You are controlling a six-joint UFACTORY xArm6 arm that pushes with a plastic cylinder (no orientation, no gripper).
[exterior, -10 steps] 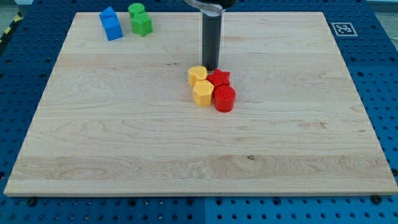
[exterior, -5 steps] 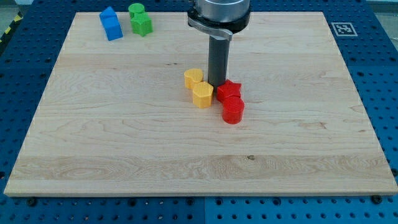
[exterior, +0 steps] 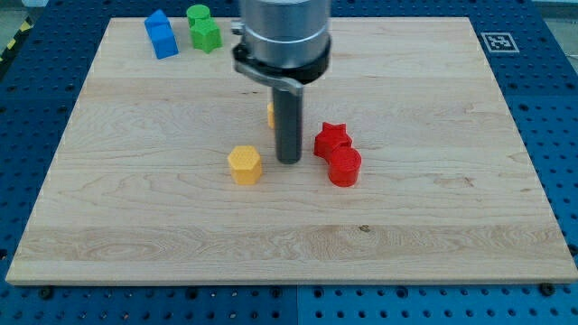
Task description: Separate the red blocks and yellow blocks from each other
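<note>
My tip (exterior: 289,161) stands on the board (exterior: 433,217) near its middle, in the gap between the two colours. There is no pincer on this rig, so nothing is open, shut or held — only a bare rod resting on the wood, touching no block that I can make out.

Toward the board's left edge from the tip, apart from it, sits the yellow hexagon (exterior: 245,165). A second yellow block (exterior: 270,114) shows only as a sliver behind the rod, on the side toward the far edge; its shape is hidden. On the other side, toward the right edge, the red star (exterior: 330,140) and the red cylinder (exterior: 344,167) sit touching each other, the cylinder nearer the front edge. They lie near the tip but clear of it.

Up in the far left corner the two blue blocks (exterior: 161,34) and two green blocks (exterior: 203,28) stand well apart from all this.

I judge the split largely made, though the hidden yellow is the weak point. It looks closer to the red star than the hexagon is, and I cannot see how it lies against the rod. A sweep toward the far edge could catch it off-centre and spin it rightward into the star. A stroke toward the right edge would shove the reds as a pair — the cylinder may slip off the star and roll astray.
</note>
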